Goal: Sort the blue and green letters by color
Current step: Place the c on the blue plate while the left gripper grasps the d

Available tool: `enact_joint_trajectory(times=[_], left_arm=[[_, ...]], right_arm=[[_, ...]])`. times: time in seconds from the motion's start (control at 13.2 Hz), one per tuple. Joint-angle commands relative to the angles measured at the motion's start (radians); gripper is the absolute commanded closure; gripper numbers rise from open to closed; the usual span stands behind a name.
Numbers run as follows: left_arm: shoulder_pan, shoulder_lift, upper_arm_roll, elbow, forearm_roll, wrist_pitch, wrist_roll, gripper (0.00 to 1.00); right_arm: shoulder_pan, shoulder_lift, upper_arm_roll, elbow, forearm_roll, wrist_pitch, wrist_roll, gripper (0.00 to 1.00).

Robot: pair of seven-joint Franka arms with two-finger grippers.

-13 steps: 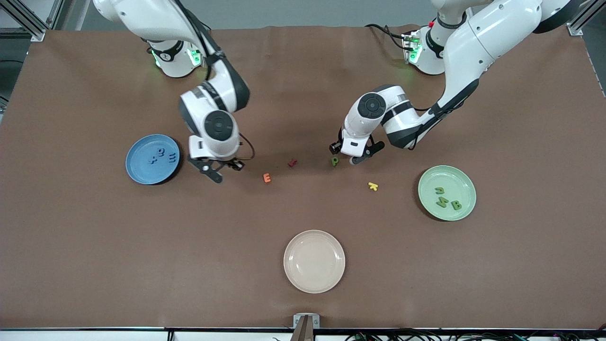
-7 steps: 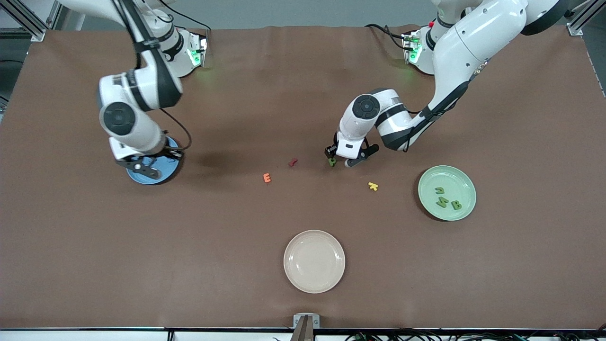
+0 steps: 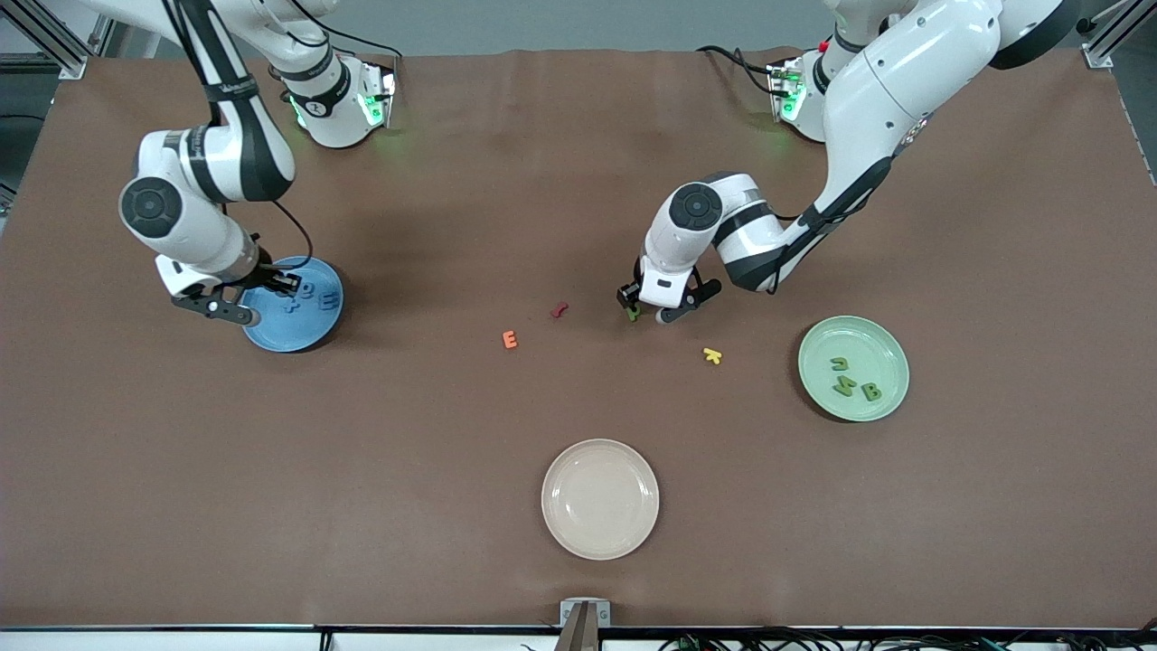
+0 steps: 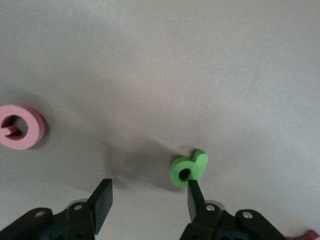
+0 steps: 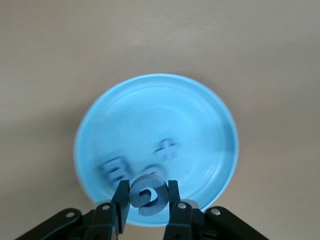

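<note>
My right gripper (image 5: 148,191) is shut on a blue letter G (image 5: 150,200) and hangs over the edge of the blue plate (image 3: 298,342) at the right arm's end of the table (image 3: 242,303). A blue plus (image 5: 166,149) and a blue E (image 5: 112,169) lie in that plate (image 5: 210,120). My left gripper (image 3: 653,311) is low over the table middle and open (image 4: 147,197). One of its fingers (image 4: 196,192) touches the green letter P (image 4: 187,169), which lies flat on the table (image 3: 634,313). A green u (image 3: 839,363), N (image 3: 844,386) and B (image 3: 871,392) lie in the green plate (image 3: 818,348).
A red letter (image 3: 559,309), an orange E (image 3: 510,340) and a yellow letter (image 3: 712,355) lie loose on the brown table. A cream plate (image 3: 600,542) sits nearest the front camera. The left wrist view shows a round pink letter (image 4: 20,126).
My right arm has swung from the table middle to the blue plate, still shut on the blue G. My left gripper has shifted slightly onto the green P, still open.
</note>
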Motion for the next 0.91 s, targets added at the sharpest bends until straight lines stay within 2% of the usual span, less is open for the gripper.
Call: enact_joint_trajectory(times=[0.0,0.08,0.15,0.23,0.3,0.46,0.61,0.84], left_arm=[[-0.013,0.015,0.009,0.029,0.030,0.009,-0.029,0.31],[-0.015,0.018,0.009,0.036,0.030,0.009,-0.029,0.31],[-0.021,0.023,0.009,0.043,0.030,0.009,-0.029,0.31],[-0.027,0.023,0.009,0.052,0.029,0.009,-0.029,0.31],[-0.027,0.030,0.010,0.060,0.029,0.009,-0.029,0.31],[-0.045,0.058,0.016,0.095,0.027,0.009,-0.029,0.31],[-0.102,0.075,0.073,0.134,0.030,0.009,-0.027,0.32],[-0.136,0.072,0.114,0.132,0.030,0.008,-0.027,0.33]], right_arm=[[-0.066,0.030,0.021,-0.017,-0.014,0.041,-0.055,0.97],[-0.068,0.053,0.019,-0.015,-0.014,0.043,-0.055,0.97],[-0.069,0.072,0.019,-0.014,-0.014,0.040,-0.055,0.72],[-0.069,0.081,0.021,-0.010,-0.014,0.039,-0.055,0.22],[-0.068,0.086,0.021,-0.007,-0.014,0.036,-0.055,0.00],[-0.068,0.086,0.021,0.003,-0.014,0.029,-0.058,0.00],[-0.063,0.083,0.022,0.034,-0.014,-0.012,-0.055,0.00],[-0.033,0.077,0.030,0.178,-0.009,-0.228,-0.055,0.00]])
